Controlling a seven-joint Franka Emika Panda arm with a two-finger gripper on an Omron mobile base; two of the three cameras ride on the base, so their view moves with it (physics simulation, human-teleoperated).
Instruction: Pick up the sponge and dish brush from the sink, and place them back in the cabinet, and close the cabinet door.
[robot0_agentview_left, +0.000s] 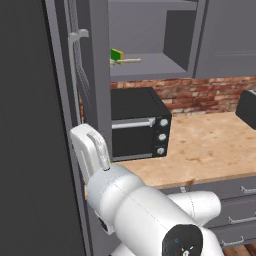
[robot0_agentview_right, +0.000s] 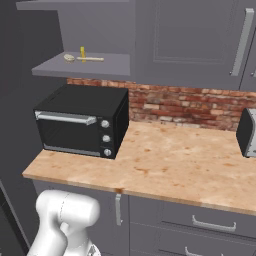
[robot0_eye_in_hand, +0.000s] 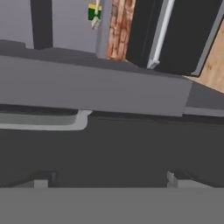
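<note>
Bright green sponge (robot0_agentview_left: 116, 55) and cream-headed dish brush (robot0_agentview_left: 126, 61) towards back left of grey cabinet shelf (robot0_agentview_left: 155, 65); fingers (robot0_eye_in_hand: 107, 179) apart, empty.

light: even, soft, dim at left | shadows: faint | glare: none | render: slightly blurred, low detail

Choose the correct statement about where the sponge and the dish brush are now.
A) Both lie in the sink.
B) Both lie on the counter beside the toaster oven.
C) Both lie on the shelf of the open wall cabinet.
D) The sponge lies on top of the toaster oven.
C: the green sponge and the dish brush lie together on the grey shelf of the open cabinet, above the black toaster oven.
</note>
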